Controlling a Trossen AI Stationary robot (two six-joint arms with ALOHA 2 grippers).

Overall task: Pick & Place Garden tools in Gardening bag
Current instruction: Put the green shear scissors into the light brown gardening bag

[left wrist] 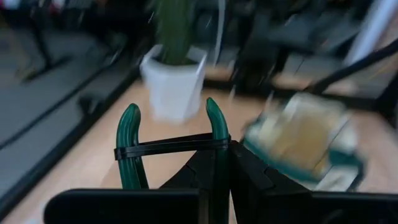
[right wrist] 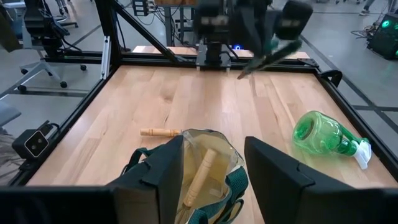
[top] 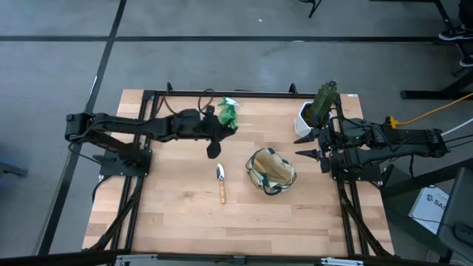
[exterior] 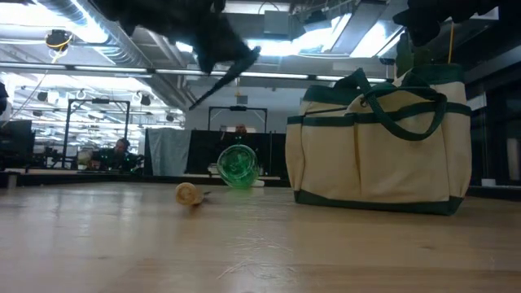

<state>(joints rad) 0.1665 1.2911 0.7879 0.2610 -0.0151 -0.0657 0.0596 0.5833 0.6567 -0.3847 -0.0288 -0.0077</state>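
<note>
the left claw [top: 214, 148] is seen clenched on the pruning shears [left wrist: 171, 146], lifted clear of the desk [top: 177, 214] between the green spray bottle [top: 228, 112] and the gardening bag [top: 271, 171]; the green handles jut past the dark fingers in the left wrist view. the shears are judged stiff and fairly light, with smooth handles that could slip, so a hold across both handles near the pivot seems safest. the bag, standing right of centre, is soft canvas with floppy dark green straps; a wooden handle [right wrist: 202, 174] is already seen inside, and its mouth may fold if nudged. the right claw [top: 319, 146] is held part open, grasping nothing, just beside the bag's rim. a wooden-handled trowel [top: 220, 182] lies flat near the desk's middle, best taken by the handle. a white plant pot [top: 305, 117] stands at the far right corner. pale wood planks within a black frame make up the surface; beyond, a workshop with a grey floor, bright ceiling lights and a seated person is seen.
</note>
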